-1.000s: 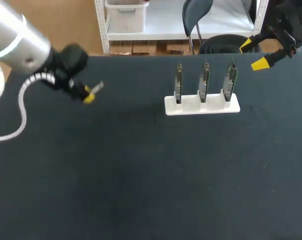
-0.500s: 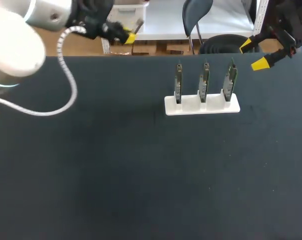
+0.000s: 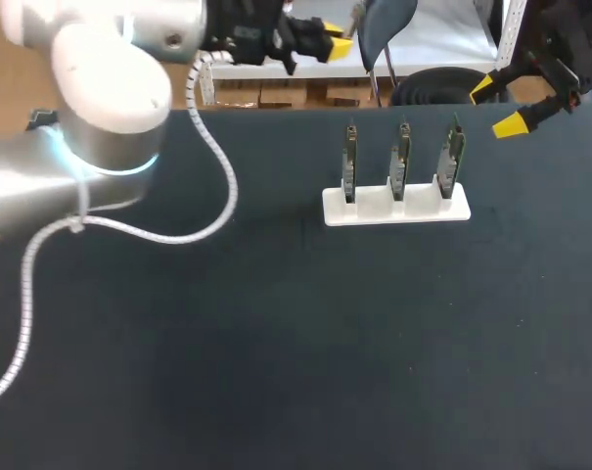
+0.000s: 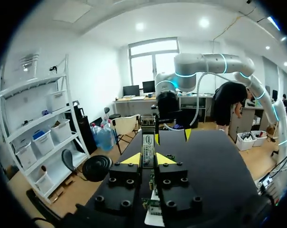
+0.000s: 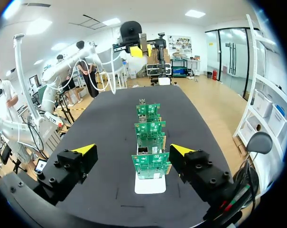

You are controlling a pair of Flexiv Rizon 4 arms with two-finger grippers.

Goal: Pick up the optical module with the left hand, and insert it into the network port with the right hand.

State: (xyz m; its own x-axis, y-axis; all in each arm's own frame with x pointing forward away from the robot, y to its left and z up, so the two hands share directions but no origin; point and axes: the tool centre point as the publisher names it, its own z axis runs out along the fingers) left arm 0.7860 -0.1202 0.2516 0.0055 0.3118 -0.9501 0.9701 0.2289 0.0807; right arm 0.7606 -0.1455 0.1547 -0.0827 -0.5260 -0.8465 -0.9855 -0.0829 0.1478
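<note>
Left gripper (image 4: pixel 148 159) pinches the optical module (image 4: pixel 147 142), which sticks out past its yellow tips. It is held high over the tabletop's (image 3: pixel 276 343) far edge, probably for handover. Left arm outstretched, wrist roughly level. Right gripper (image 3: pixel 504 105) spread wide, parked by the far right corner near the port boards (image 3: pixel 400 157) in the white holder (image 3: pixel 393 208).

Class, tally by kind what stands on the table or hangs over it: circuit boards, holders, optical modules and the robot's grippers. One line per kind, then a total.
Green circuit boards: 3
White holder: 1
Optical module: 1
Grippers: 2, the left gripper and the right gripper
Total: 7
</note>
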